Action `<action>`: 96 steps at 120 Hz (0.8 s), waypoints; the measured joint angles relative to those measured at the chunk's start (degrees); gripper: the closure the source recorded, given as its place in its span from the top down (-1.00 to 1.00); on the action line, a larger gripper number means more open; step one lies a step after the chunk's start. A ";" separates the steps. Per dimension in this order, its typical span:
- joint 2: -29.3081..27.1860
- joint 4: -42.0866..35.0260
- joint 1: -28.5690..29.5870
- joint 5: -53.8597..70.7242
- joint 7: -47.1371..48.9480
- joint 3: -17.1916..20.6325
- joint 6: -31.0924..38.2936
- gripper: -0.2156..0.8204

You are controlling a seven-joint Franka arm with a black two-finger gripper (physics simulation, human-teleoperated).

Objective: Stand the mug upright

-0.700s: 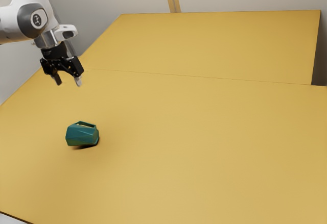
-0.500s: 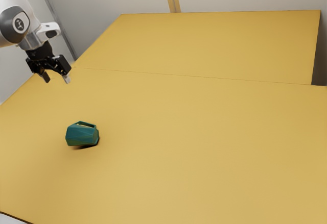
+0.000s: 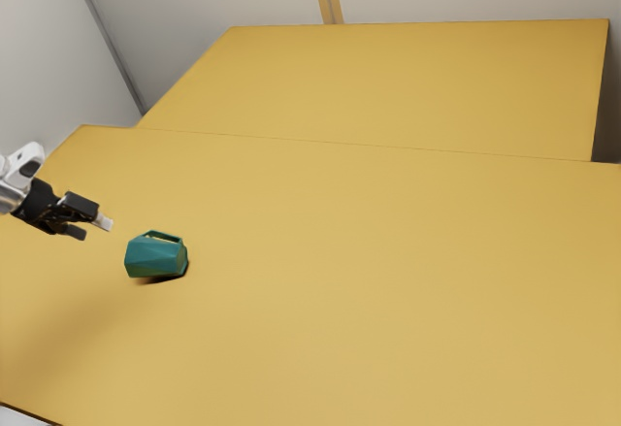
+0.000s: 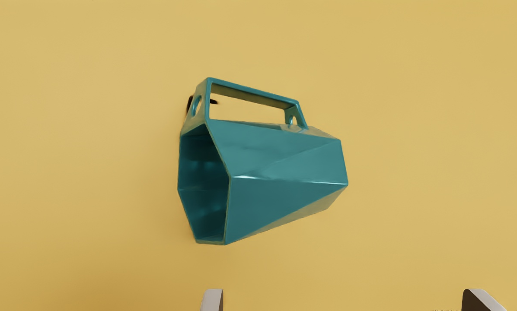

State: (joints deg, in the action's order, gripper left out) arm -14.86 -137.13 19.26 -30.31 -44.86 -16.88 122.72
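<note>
Mug [image 4: 280,160] on side, wrist view baring mouth [image 4: 204,185]; exterior view, gripper [image 3: 93,229] near

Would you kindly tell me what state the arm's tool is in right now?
Tool: open and holding nothing, its fingertips well apart; the mug lies on its side on the table, not between them.

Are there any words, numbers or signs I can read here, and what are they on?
No words, numbers or signs that I can read.
Mug: none, just plain teal sides.
Yellow table: none.
Black gripper: none readable.
White arm: none readable.
</note>
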 joint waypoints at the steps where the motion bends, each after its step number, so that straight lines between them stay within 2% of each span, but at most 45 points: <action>1: 0.39 -0.05 0.20 -0.45 -0.88 0.00 0.07 0.58; 18: 7.05 -0.33 1.49 -7.03 -15.79 0.08 1.24 0.58; 41: 12.40 -0.34 3.74 -15.84 -35.12 1.77 2.45 0.58; 66: 15.41 -0.27 6.82 -19.16 -51.33 3.46 2.95 0.58; 96: 16.56 -1.36 7.73 -24.81 -65.32 3.92 2.87 0.58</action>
State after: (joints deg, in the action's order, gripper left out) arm 1.70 -138.49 26.99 -55.12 -110.18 -12.95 125.59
